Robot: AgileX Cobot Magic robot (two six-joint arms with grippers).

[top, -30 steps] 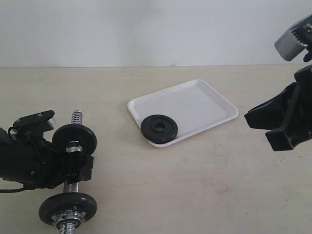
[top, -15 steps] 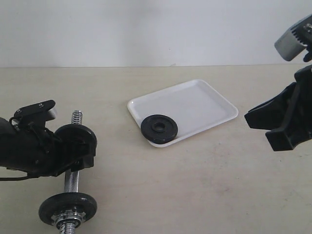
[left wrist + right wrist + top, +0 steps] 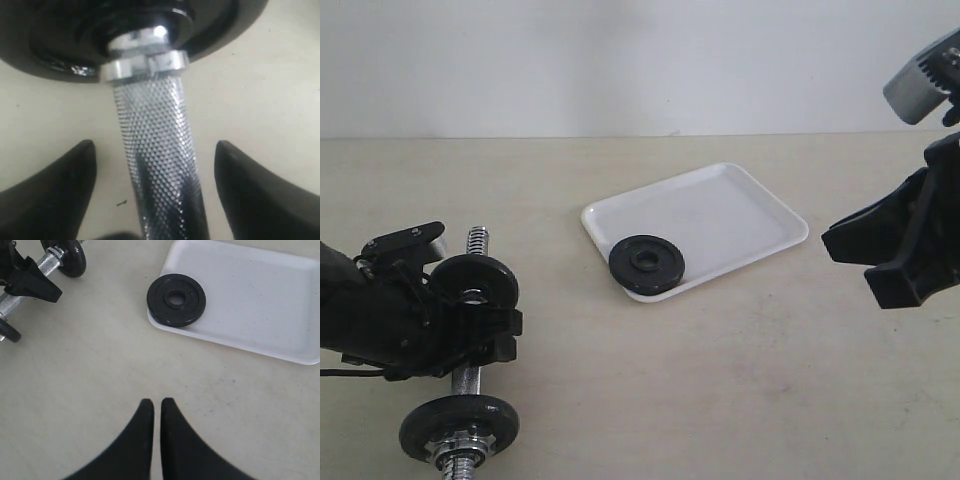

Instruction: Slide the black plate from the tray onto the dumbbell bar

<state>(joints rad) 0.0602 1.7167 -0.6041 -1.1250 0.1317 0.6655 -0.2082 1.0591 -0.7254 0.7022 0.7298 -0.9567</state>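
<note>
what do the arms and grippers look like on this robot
Both arms are matte black. The left gripper and right gripper have smooth black fingers that taper in a curve to blunt points. A grey boxy camera housing is mounted by the right arm, a smaller grey block tops the left wrist, and a thin black cable runs from the left arm. No markings are legible.

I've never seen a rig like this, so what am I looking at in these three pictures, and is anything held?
It is a two-armed robot at a table. One picture comes from a camera off the arms; the other two look out from each wrist. The left gripper is open, fingers either side of the dumbbell bar, not touching it. The right gripper is shut and empty. A black plate lies at a corner of a white tray. Nothing is held.
</note>
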